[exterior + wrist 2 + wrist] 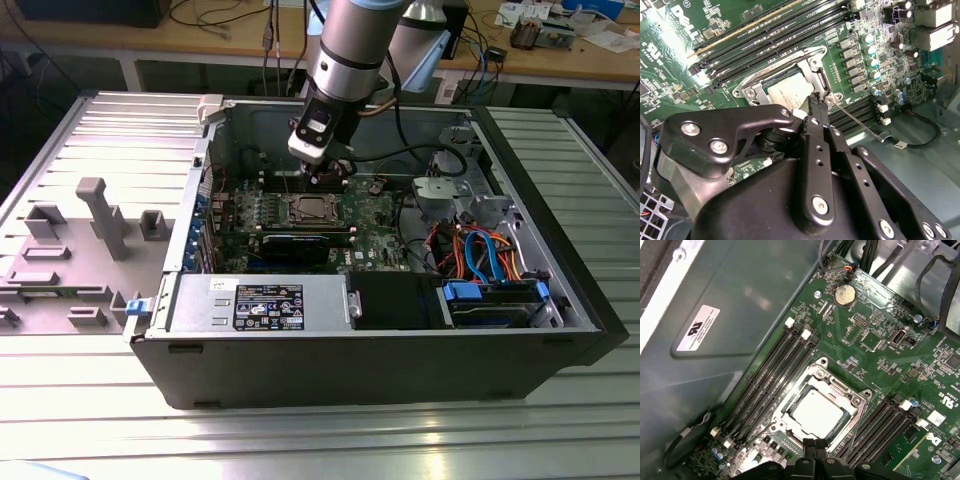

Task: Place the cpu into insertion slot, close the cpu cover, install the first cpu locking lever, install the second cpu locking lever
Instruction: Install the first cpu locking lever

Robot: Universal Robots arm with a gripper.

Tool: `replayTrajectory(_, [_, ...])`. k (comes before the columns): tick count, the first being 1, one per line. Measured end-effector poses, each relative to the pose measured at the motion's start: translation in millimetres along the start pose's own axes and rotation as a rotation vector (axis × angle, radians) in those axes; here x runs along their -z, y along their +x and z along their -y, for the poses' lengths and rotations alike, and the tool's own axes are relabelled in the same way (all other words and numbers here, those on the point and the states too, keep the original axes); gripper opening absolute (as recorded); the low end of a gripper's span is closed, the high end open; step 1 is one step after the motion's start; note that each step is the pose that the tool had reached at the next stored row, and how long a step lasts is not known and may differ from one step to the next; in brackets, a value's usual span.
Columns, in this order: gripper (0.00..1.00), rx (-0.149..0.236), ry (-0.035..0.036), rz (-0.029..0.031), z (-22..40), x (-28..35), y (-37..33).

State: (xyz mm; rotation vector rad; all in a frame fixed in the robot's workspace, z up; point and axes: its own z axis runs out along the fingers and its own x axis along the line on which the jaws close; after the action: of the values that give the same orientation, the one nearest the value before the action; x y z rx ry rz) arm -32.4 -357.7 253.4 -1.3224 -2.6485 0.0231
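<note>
The cpu (817,412) lies flat in the insertion slot (821,364), metal top up, edges parallel to the memory slots (772,372) flanking it. The cpu cover (837,386) is folded down around it. The gripper (813,444) hovers at the socket's edge, fingers pressed together, beside a thin wire lever (857,122). A white label (699,329) sits on the case wall.

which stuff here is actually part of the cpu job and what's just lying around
Part of the job:
- cpu
- cpu cover, lying down around the cpu
- thin locking lever
- claw, at the cover's edge

Just lying about:
- memory slots
- coin battery
- power supply box
- coloured cables
- grey blocks outside the case
</note>
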Motion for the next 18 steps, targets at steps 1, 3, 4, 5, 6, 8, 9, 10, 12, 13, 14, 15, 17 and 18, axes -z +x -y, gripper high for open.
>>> replayTrajectory(1, [0.11, 0.002, 0.0002, 0.0001, 0.0, 0.0, 0.0])
replayTrajectory(3, [0.11, 0.005, 0.0007, 0.0004, 0.0, 0.0, 0.0])
replayTrajectory(4, [0.11, 0.006, 0.0008, 0.0005, 0.0, 0.0, 0.0])
replayTrajectory(5, [0.11, 0.008, 0.0011, 0.0006, 0.0, 0.0, 0.0])
replayTrajectory(6, [0.11, 0.01, 0.0014, 0.0007, 0.0, 0.0, 0.0])
replayTrajectory(8, [0.11, 0.014, 0.0019, 0.0009, 0.0, 0.0, 0.0])
replayTrajectory(9, [0.11, 0.015, 0.002, 0.001, 0.0, 0.0, 0.0])
replayTrajectory(10, [0.11, 0.016, 0.0021, 0.0011, 0.0, 0.0, 0.0])
replayTrajectory(12, [0.11, 0.018, 0.0024, 0.0011, 0.0, 0.0, 0.0])
replayTrajectory(13, [0.11, 0.02, 0.0026, 0.0012, 0.0, 0.0, 0.0])
replayTrajectory(14, [0.11, 0.021, 0.0027, 0.0012, 0.0, 0.0, 0.0])
replayTrajectory(15, [0.11, 0.023, 0.0029, 0.0013, 0.0, 0.0, 0.0])
replayTrajectory(17, [0.11, 0.025, 0.0032, 0.0014, 0.0, 0.0, 0.0])
replayTrajectory(18, [0.11, 0.026, 0.0033, 0.0015, 0.0, 0.0, 0.0])
